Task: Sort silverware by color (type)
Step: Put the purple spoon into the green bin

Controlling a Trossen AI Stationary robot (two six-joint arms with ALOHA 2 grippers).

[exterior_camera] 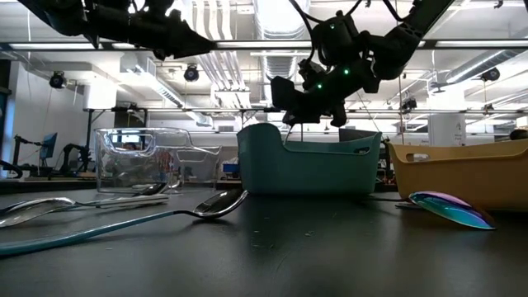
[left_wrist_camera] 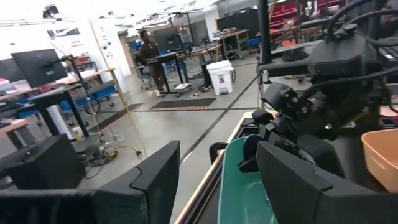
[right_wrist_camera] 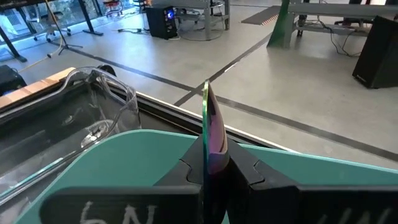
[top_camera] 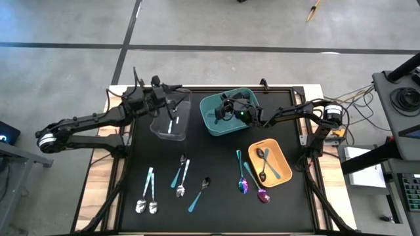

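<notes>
High view straight down; low view table-level, close; both share teal bin [top_camera: 226,115] [exterior_camera: 309,161], 12 o'clock.

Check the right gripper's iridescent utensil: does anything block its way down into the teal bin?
Nothing visible does. The right gripper pinches the iridescent utensil upright directly above the teal bin, whose top is open. The left gripper hangs over the clear bin, off to the side.

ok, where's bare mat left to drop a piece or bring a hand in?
Free: the mat's front right corner, below the orange bin, and the strip between clear bin and the front spoons. Crowded: the front row from silver spoons to iridescent spoons, and the teal bin, where the right hand holds an iridescent piece.
</notes>
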